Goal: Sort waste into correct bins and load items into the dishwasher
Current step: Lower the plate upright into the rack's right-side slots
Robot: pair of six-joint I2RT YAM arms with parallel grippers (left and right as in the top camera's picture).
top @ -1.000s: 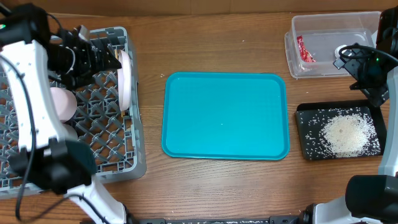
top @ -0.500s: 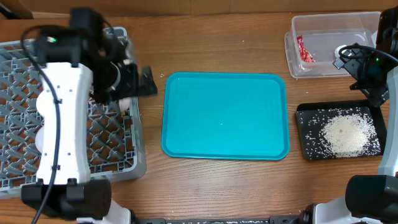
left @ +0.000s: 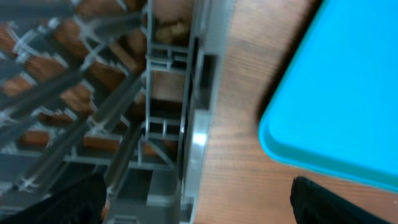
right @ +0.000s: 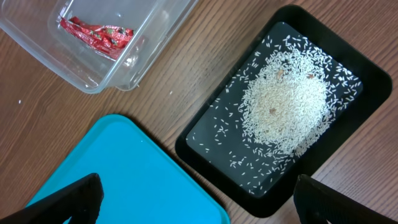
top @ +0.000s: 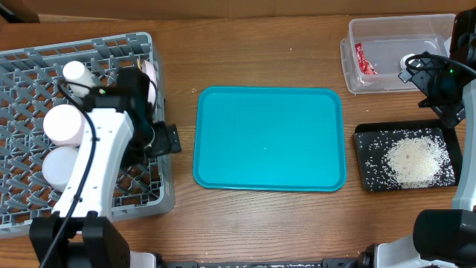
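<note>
Locate the grey dish rack (top: 22, 89) at 9 o'clock on the table (top: 253, 223). It holds a white plate (top: 151, 80) on edge against its 3 o'clock wall. A white cup (top: 74, 72) and two round pale dishes (top: 62, 124) sit farther in. The left arm (top: 97, 171) reaches across the rack from 6 o'clock. The left gripper (top: 166, 139) hangs over the 3 o'clock wall, jaws spread and empty. The teal tray (top: 269, 138) lies just beside it. At 2 o'clock the clear tub (top: 401, 41) holds the red wrapper (top: 363, 58). At 4 o'clock the black tray (top: 364, 182) holds rice grains (top: 413, 160). The right gripper (right: 205, 208) hovers above them, jaws spread, empty.
</note>
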